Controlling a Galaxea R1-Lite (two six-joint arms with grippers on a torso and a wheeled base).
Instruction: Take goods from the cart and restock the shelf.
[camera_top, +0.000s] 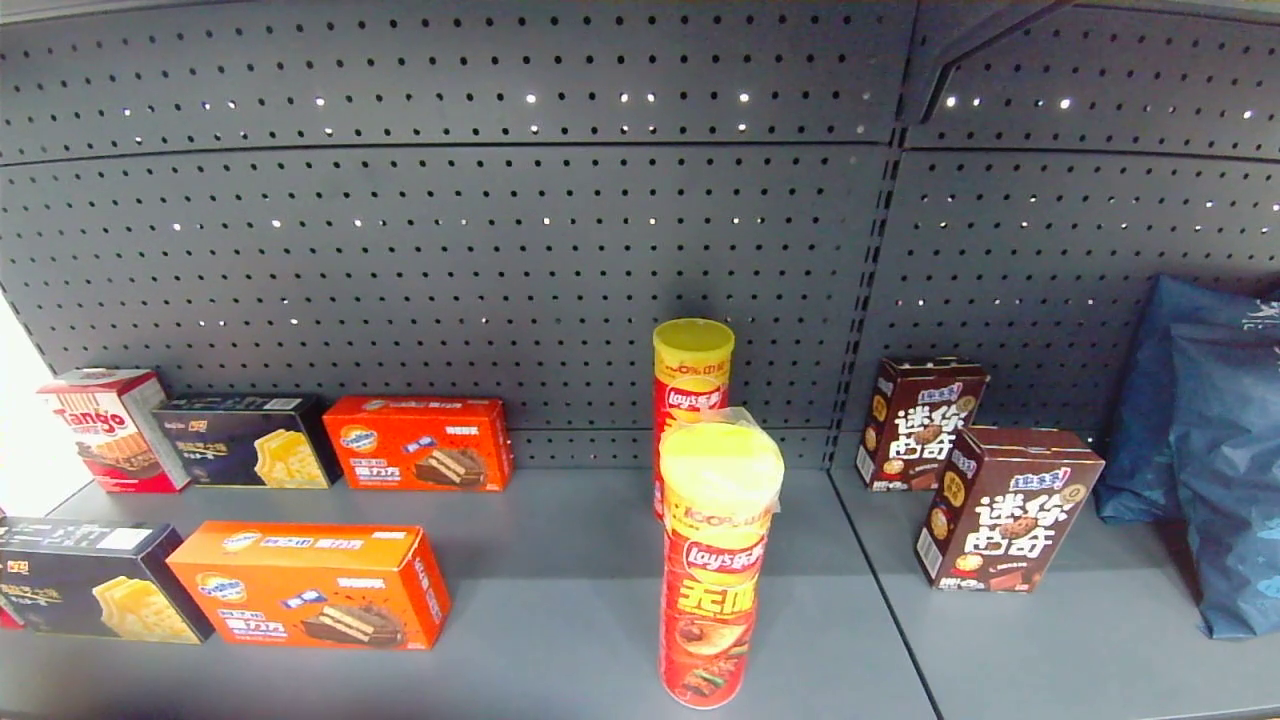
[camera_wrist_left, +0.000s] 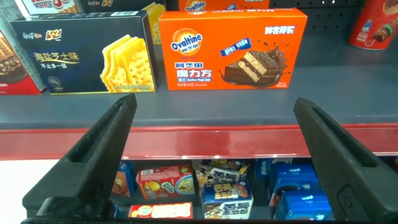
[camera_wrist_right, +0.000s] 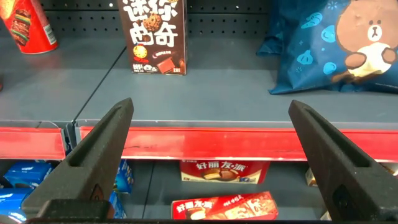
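Both claws are wide open with nothing in them, sitting just in front of the red front edge of the shelf (camera_top: 560, 600). The left gripper (camera_wrist_left: 214, 102) faces an orange box (camera_wrist_left: 233, 50) with a black box (camera_wrist_left: 84, 56) right beside it. The right gripper (camera_wrist_right: 210, 104) faces a brown box (camera_wrist_right: 155, 34) and a blue bag (camera_wrist_right: 336, 46). Two chip cans (camera_top: 715, 570) stand upright mid-shelf, one behind the other.

Two chip cans (camera_top: 692, 375) (camera_top: 715, 580), two cookie boxes (camera_top: 925, 425) (camera_top: 1005, 510) (brown)
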